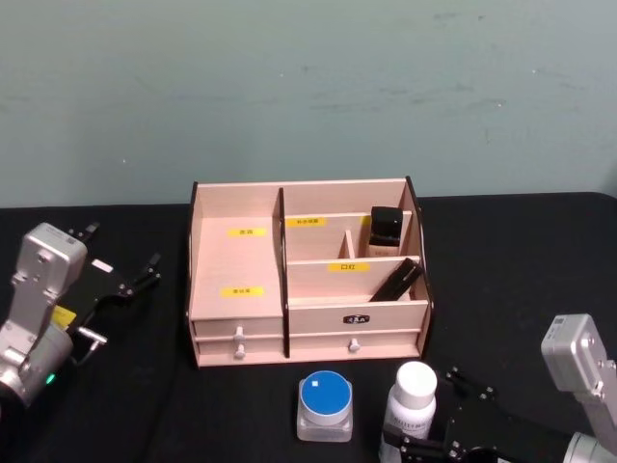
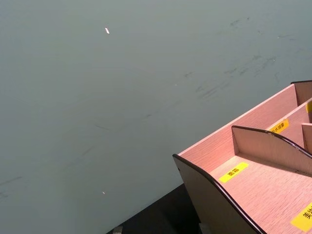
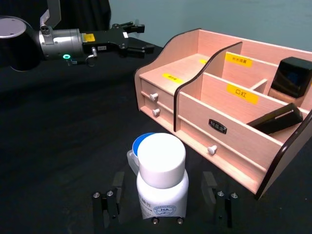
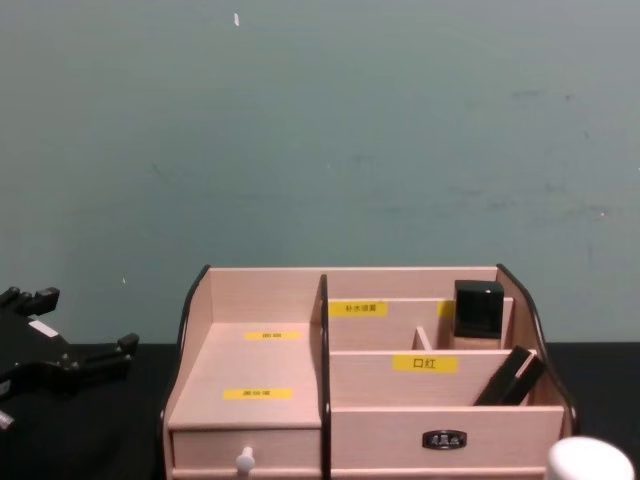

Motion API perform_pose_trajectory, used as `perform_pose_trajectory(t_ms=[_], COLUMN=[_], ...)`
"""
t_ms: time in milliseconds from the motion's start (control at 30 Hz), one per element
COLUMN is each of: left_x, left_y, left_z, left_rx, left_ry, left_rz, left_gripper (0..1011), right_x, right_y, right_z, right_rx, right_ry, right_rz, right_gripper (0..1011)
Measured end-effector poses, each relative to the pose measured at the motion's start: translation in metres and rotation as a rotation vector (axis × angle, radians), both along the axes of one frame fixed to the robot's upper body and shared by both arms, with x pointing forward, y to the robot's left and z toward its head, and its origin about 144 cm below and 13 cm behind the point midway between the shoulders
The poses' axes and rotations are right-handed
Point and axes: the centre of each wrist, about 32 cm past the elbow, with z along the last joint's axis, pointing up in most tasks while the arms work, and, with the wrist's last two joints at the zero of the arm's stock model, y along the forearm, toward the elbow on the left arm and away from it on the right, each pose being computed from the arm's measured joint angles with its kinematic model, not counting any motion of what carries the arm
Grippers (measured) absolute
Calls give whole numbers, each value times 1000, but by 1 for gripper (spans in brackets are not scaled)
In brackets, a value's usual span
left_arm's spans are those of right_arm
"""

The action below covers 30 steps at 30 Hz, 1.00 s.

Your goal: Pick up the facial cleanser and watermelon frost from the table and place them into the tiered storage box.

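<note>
Right tool [image 3: 163, 210] is spread around the bottle [image 3: 161, 187] just in front of the box [image 3: 229, 122], left tool [image 1: 123, 249] idle and spread off the box's left; bottle looks light, stiff, slick, so I'd pinch mid-body under the cap.

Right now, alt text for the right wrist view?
The open right gripper straddles an upright white plastic bottle with a white cap on the black table. Behind the bottle sits a blue-lidded clear jar, with the pale-wood tiered storage box beyond; the left gripper hovers open farther off.
</note>
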Motion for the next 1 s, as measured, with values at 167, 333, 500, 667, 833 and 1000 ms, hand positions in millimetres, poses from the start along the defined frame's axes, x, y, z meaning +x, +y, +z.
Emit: perform_pose_trajectory(t_ms=[167, 333, 500, 667, 833, 1000], left_x=[0, 0, 0, 0, 0, 0], left_y=[0, 0, 0, 0, 0, 0], left_z=[0, 0, 0, 0, 0, 0], left_rx=[0, 0, 0, 0, 0, 0], left_ry=[0, 0, 0, 0, 0, 0], left_rz=[0, 0, 0, 0, 0, 0], left_gripper=[1010, 1010, 1010, 1009, 1010, 1010], right_x=[2, 4, 7, 8, 8, 8], right_y=[1, 1, 3, 4, 4, 3], right_z=[-3, -6, -8, -9, -9, -9], right_rx=[2, 6, 9, 9, 8, 8], right_ry=[9, 14, 17, 17, 17, 17], right_rz=[3, 2, 0, -2, -2, -2], right_gripper=[1002, 1002, 1002, 1002, 1002, 942])
